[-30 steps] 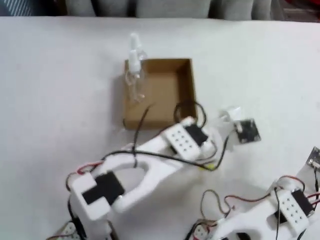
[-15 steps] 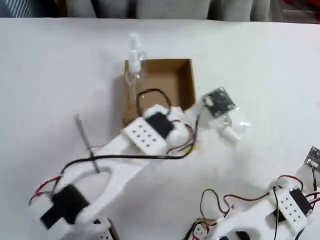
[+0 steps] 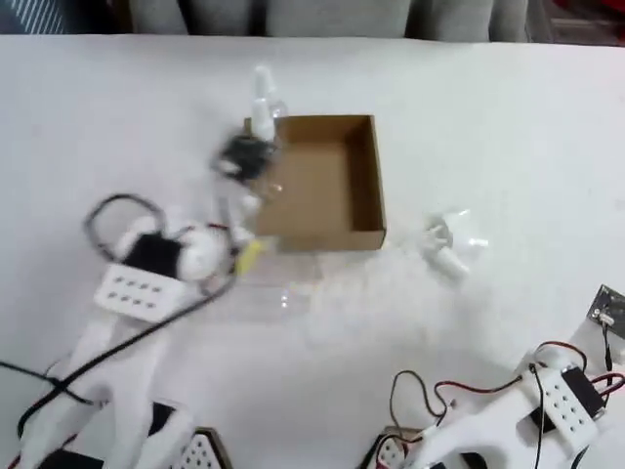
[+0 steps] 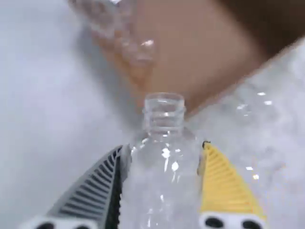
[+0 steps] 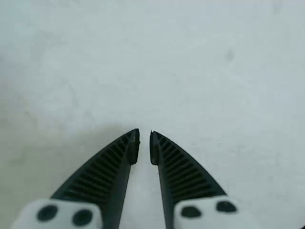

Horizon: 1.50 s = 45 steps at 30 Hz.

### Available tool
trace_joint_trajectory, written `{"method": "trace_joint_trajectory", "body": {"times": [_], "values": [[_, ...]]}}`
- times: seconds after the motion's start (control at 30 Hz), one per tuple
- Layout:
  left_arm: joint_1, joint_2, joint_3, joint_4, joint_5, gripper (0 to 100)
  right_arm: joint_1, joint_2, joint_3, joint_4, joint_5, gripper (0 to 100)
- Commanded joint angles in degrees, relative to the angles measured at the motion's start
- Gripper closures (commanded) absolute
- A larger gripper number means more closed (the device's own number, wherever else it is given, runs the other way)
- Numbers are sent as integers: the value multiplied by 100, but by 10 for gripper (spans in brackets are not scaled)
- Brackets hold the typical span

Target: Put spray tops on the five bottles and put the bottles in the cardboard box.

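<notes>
Bottle (image 4: 164, 112) looking clear, capless, neck threads bare; I'm clamping it in left gripper (image 4: 163, 149); right gripper (image 5: 144, 143) pinched together, empty.

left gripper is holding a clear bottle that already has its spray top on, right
Not quite. The left gripper does hold the clear bottle, but its neck is bare and open, with nothing fitted on it. The left wrist view shows this.

Brown box (image 3: 322, 237), apparently clear bottle (image 4: 162, 167)
</notes>
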Motion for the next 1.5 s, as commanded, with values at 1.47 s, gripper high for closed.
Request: {"method": "trace_joint_trajectory", "body": {"times": [1.47], "values": [[-3354,3635,-1952,229,-44,699,-224,-57,-44,-92,53,981]]}}
